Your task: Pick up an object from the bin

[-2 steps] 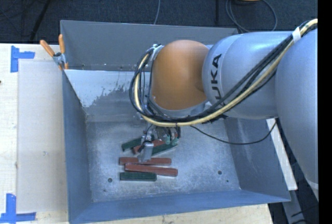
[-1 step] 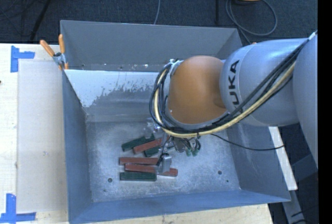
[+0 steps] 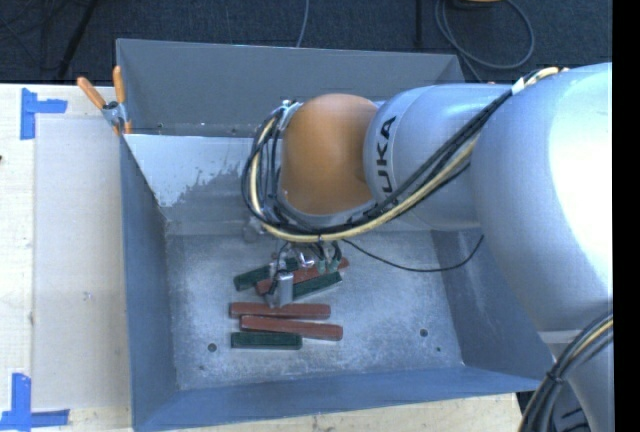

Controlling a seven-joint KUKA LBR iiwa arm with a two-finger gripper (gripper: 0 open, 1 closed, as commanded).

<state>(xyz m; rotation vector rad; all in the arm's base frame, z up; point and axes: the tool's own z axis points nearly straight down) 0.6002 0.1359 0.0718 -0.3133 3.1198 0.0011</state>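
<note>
Bin: grey metal bin (image 3: 410, 320), centre of frame.
Pincer: pincer (image 3: 283, 282) down near the bin floor, centre of frame, under the orange wrist cover (image 3: 322, 152).
Pincer state: cannot tell how wide it stands or whether it has anything; the wrist hides it.
Likely target: small crossed heap at the pincer, with a dark green flat bar (image 3: 252, 277) just left and green and red-brown crossed bars (image 3: 322, 270) just right.
Others: upper red-brown flat bar (image 3: 280, 310), lower red-brown flat bar (image 3: 300, 329) and short dark green bar (image 3: 266, 341), side by side below the pincer.
Progress: looks like the approach is done; grasp unconfirmed, lift not yet done.
</note>
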